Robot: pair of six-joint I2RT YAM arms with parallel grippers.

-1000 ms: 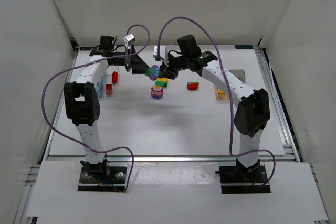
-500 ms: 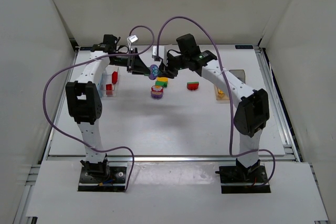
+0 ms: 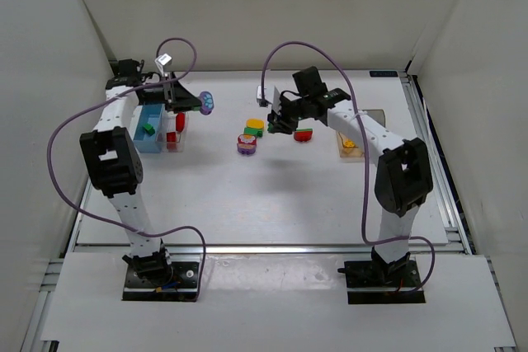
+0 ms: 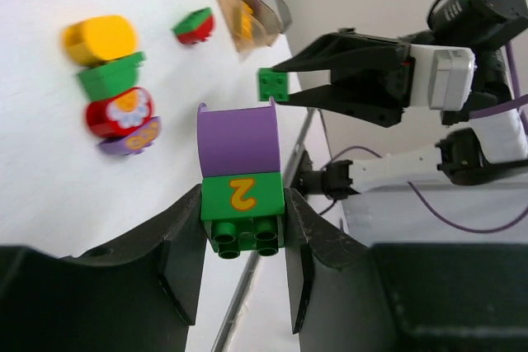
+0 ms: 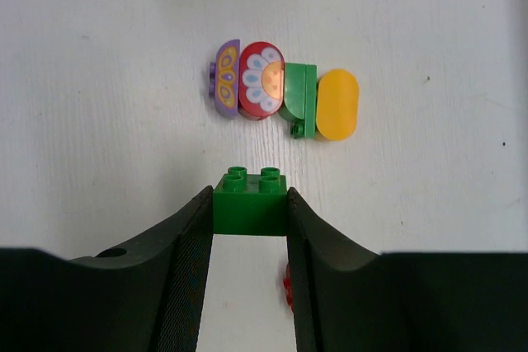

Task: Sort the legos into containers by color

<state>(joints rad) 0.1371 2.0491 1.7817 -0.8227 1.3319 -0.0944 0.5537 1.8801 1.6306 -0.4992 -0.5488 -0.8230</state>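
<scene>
The left hand (image 4: 244, 232) is clamped on a two-piece stack (image 4: 242, 187), a purple arch on a green brick marked with a yellow 2, held in the air near the blue bin (image 3: 153, 144) and clear bin (image 3: 174, 144). The right hand (image 5: 250, 220) pinches a plain green brick (image 5: 250, 204) above the worktop (image 5: 99, 162), over a row of purple, red, green and yellow legos (image 5: 285, 92) lying loose there

White arms (image 3: 136, 208) with black joints (image 3: 111, 162), purple cables (image 3: 364, 204).
</scene>
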